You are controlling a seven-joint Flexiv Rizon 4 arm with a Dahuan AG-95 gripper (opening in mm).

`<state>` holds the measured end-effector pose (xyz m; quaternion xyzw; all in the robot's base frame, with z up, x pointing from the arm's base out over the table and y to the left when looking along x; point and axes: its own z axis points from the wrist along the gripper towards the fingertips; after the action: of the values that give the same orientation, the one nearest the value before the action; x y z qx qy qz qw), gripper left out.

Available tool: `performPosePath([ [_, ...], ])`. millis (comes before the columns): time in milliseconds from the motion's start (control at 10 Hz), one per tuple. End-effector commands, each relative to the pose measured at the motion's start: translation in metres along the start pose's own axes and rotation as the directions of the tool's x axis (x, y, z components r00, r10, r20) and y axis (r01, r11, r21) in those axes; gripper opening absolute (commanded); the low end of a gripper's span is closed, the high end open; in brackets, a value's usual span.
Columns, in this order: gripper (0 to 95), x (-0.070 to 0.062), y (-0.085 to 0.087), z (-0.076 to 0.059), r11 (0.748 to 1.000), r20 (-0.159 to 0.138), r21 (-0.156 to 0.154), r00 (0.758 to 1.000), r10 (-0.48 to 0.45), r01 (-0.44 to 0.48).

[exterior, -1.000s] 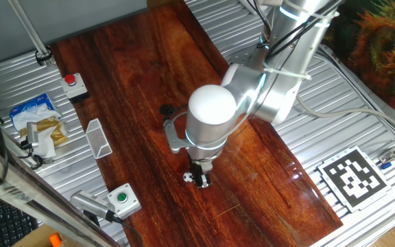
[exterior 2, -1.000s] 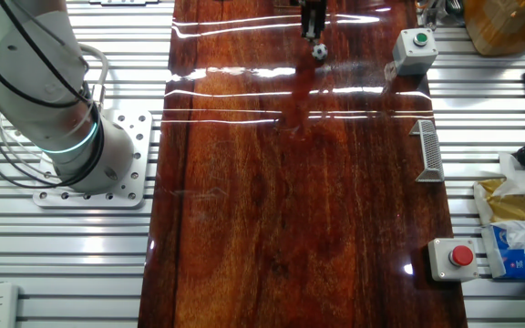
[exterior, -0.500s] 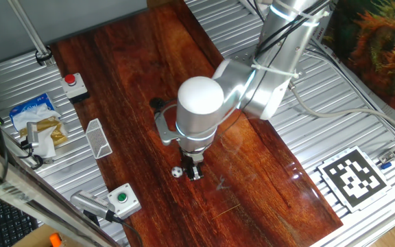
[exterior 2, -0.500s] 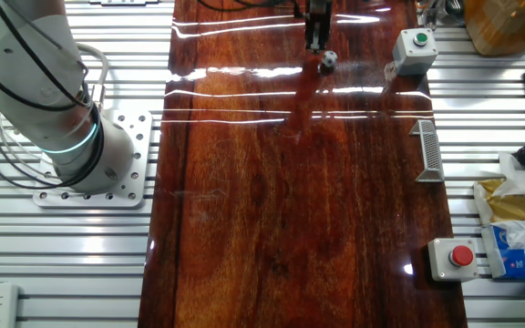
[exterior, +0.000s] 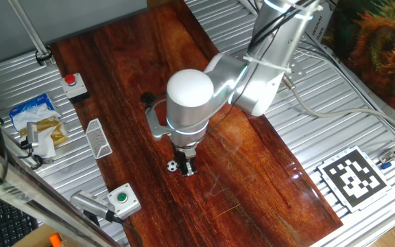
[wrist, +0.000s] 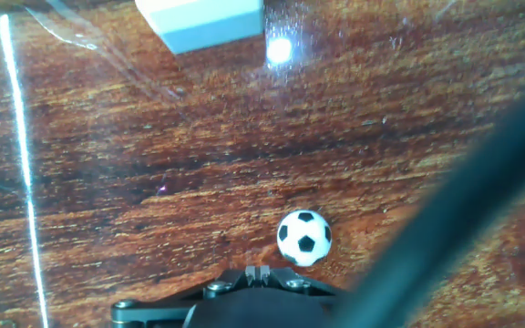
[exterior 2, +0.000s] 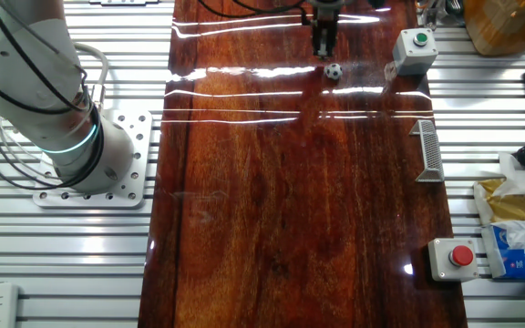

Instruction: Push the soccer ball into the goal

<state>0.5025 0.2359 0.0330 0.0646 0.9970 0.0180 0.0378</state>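
1 soccer ball [exterior: 173, 166] sits just beside the gripper [exterior: 188, 168], fingers pressed together, holding nothing. 1 goal [exterior: 98, 138] stands well apart. 2 button boxes [exterior: 123, 200] sit on the shiny wood table [exterior: 129, 75].

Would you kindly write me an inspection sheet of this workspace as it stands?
Surface: glossy wood board on slatted metal table, glare streaks.
Job's things: ball beside the hand; goal upright at board edge, apart from ball.
Clutter: green-button box, red-button box, snack packets.
Hand: hand low at the board, next to ball; fingers look together.
Cables: bundle along arm.
Surroundings: marker tag.
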Motion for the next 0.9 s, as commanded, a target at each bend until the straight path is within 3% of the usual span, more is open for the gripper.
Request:
performPosePath([
  [100, 0.0, -0.001, 0.0, 0.008, 1.0, 0.003, -0.001, 1.0, -0.005, 0.005],
  [400, 0.0, -0.004, -0.007, 0.014, 1.0, 0.006, -0.006, 1.0, -0.015, 0.015],
  [900, 0.0, -0.01, -0.026, 0.011, 0.999, 0.008, -0.001, 0.999, -0.043, 0.043],
])
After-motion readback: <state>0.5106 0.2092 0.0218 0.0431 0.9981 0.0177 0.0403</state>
